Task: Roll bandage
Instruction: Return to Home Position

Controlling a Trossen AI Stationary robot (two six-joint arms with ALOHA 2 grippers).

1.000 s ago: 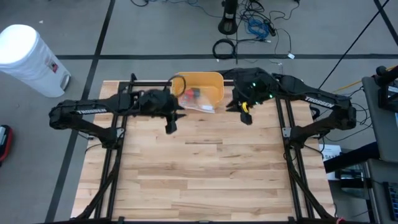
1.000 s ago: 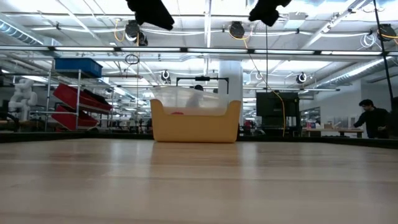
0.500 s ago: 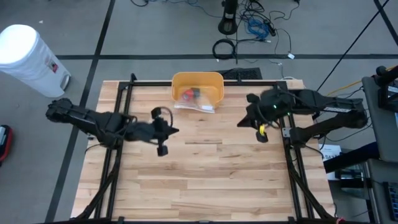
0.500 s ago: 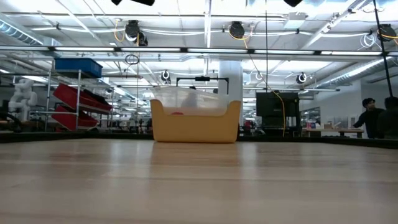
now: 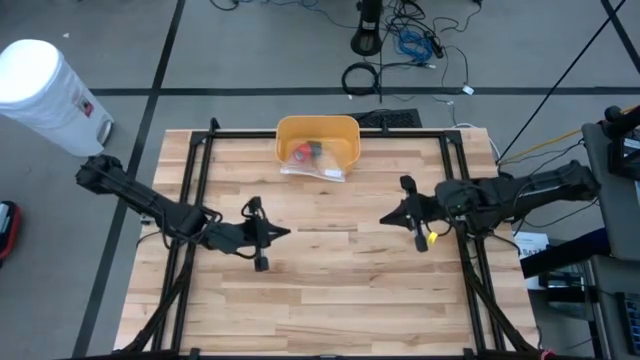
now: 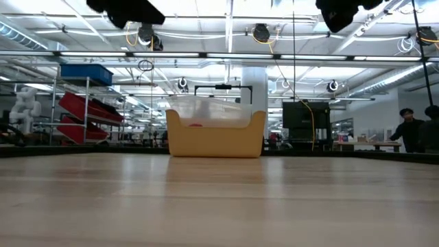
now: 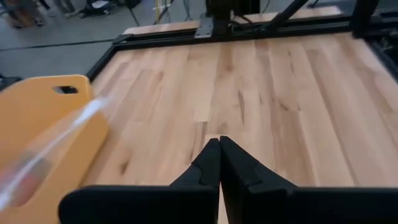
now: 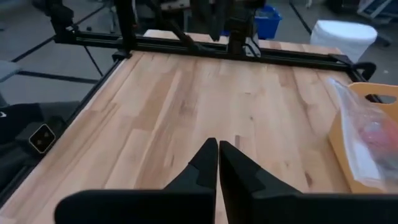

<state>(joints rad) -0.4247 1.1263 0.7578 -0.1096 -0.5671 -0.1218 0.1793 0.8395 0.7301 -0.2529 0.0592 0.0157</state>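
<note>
High view: the zip bag point(image 5: 318, 167) drapes over the yellow bin point(image 5: 292, 126). My left gripper point(image 5: 283, 234) and right gripper point(image 5: 386, 219) hover, fingers pressed together, empty.

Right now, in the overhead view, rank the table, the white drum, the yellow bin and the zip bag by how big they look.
Largest to smallest:
1. table
2. white drum, though its height may flatter it
3. yellow bin
4. zip bag, draped over the bin's front rim, only slightly smaller
</note>
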